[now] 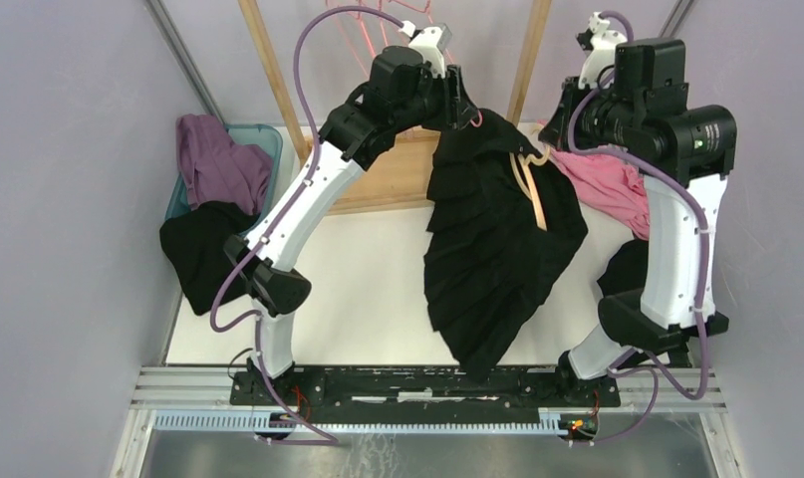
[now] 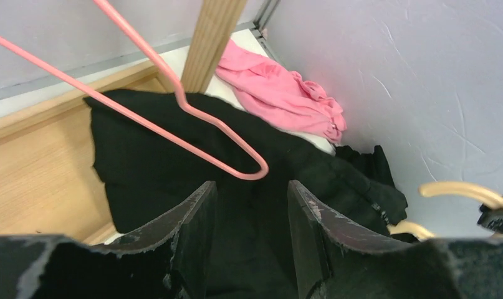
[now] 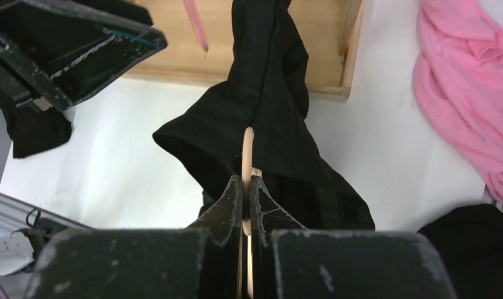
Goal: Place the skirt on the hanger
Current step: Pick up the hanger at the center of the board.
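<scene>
Two arms arch inward in the top view; the left gripper [image 1: 464, 108] sits at the skirt's [image 1: 497, 249] twelve o'clock, the right arm's tip in view at the hanger's hook. Left wrist: jaws half apart, gripping nothing — skirt beyond. Right wrist: the right gripper [image 3: 245, 202] pinches the hanger [image 3: 247, 149] — skirt draped over it, top cut off.

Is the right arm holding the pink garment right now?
No, the right arm's jaws are clamped on the pale wooden hanger, while the pink garment lies apart from them.
</scene>
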Action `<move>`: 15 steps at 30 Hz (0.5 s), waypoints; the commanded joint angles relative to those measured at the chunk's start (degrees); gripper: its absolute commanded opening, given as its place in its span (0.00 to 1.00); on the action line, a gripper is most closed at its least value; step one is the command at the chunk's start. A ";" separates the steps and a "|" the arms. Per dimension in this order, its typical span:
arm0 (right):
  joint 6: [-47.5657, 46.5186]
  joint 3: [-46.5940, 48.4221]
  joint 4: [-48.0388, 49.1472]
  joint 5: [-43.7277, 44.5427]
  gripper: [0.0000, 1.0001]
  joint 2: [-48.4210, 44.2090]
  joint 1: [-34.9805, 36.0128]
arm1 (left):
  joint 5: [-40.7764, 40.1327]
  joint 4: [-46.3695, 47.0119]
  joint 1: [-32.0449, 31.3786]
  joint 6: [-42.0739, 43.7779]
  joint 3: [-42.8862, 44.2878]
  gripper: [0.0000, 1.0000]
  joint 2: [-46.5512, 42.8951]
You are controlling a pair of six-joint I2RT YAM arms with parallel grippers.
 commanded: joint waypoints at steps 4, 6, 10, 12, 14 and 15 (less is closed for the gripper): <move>0.04 9.17 6.09 -4.34 0.01 5.15 -2.98 | 2.15 -1.68 4.95 -0.86 2.59 0.52 -3.56; 0.57 4.66 12.34 -5.86 0.01 3.77 -3.00 | 1.97 -2.42 5.51 -0.31 0.79 0.52 -5.18; 1.55 0.39 21.77 -7.23 0.01 2.60 -2.96 | 3.11 -2.34 5.56 1.01 -4.20 0.52 -9.63; 1.75 1.01 23.46 -7.48 0.01 2.94 -2.98 | 6.47 -2.46 5.44 1.16 -7.24 0.51 -11.65; 2.09 0.76 24.66 -8.56 0.01 2.90 -2.96 | 9.14 -2.37 3.98 1.18 -12.25 0.49 -14.60; 2.31 -0.09 25.30 -8.90 0.01 2.62 -2.95 | 9.04 -1.21 2.34 1.06 -16.54 0.48 -17.19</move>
